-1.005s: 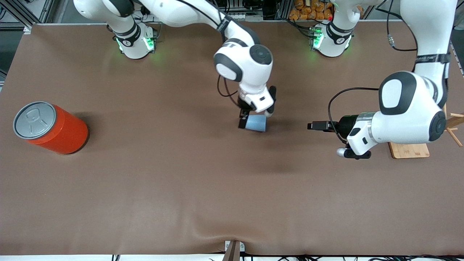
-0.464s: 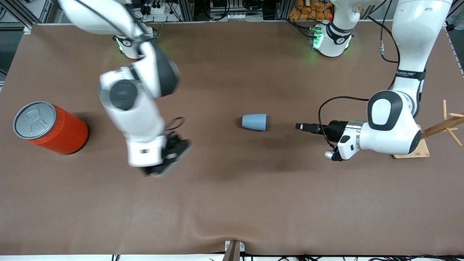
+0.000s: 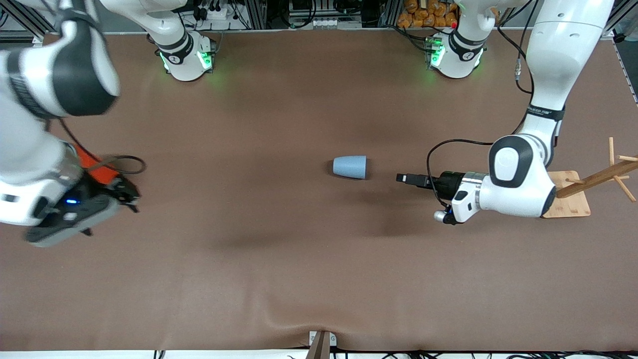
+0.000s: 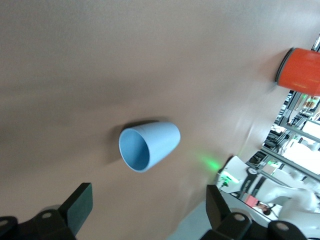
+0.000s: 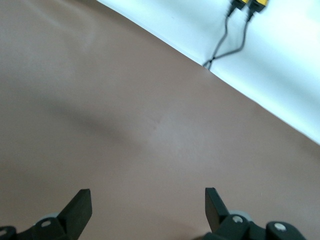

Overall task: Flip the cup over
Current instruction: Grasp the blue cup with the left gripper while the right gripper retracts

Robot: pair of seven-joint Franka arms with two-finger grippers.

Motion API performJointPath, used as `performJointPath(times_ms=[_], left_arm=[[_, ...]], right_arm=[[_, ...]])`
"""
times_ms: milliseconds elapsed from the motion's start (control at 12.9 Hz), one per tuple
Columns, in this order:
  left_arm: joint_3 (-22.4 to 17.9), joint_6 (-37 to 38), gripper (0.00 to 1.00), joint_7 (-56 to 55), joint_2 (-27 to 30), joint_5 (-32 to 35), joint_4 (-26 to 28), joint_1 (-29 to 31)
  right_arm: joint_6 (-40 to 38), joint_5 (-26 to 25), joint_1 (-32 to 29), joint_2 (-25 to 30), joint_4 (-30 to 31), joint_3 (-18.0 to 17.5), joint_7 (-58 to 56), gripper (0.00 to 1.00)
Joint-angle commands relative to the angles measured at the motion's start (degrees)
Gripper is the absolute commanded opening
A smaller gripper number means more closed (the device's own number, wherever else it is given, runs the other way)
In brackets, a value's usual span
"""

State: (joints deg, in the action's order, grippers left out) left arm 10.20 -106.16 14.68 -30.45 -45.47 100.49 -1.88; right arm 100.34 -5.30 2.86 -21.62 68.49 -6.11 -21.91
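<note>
Cup [image 3: 350, 167] lies on its side on the bench [image 3: 319, 259], unflipped. Left gripper [image 3: 404, 178] beside its mouth, jaws spread; right gripper [image 3: 127, 192] by the can [image 3: 92, 164], jaws spread, empty.

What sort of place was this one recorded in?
Most likely a robotics lab: two arm bases bolted along a brown-covered table, aluminium framing and cables at its edge, and only test props out, a cup, an orange can and a wooden mug stand.

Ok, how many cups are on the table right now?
1. The cup lies on its side near the middle of the table, its open mouth facing the left gripper. No other cup shows; the right arm could hide something near the orange can.
</note>
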Motion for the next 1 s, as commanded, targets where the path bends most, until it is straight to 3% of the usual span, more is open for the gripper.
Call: performJointPath(times_ms=[0, 155, 386, 464, 618, 928], left_arm=[[0.26, -3.51, 1.00, 6.04, -1.19, -4.87, 2.86, -0.57], [0.26, -6.24, 1.00, 8.77, -1.37, -10.41, 5.84, -2.33], [0.26, -7.83, 1.00, 14.65, -1.28, -16.65, 10.59, -2.86], [0.26, -7.83, 1.00, 16.59, -1.37, -18.32, 11.65, -2.86], [0.26, -7.92, 0.99, 19.05, -1.37, -21.14, 13.67, -3.30], [0.26, -9.32, 0.94, 25.04, -1.54, -25.90, 16.49, -3.92]], right_arm=[[-5.66, 1.26, -2.86, 3.25, 1.73, -1.54, 2.22, 1.00], [-8.84, 1.61, -2.77, 6.40, 2.69, 1.09, 10.85, 1.00], [-14.38, 5.74, -2.78, 10.70, 5.59, 1.36, 27.49, 1.00], [-13.78, 6.35, -2.69, 13.59, 9.34, 1.36, 29.88, 1.00], [-12.20, 6.45, -2.77, 20.18, 17.95, 1.36, 30.70, 1.00], [-7.91, 6.53, -2.86, 26.70, 27.63, 1.36, 30.70, 1.00]])
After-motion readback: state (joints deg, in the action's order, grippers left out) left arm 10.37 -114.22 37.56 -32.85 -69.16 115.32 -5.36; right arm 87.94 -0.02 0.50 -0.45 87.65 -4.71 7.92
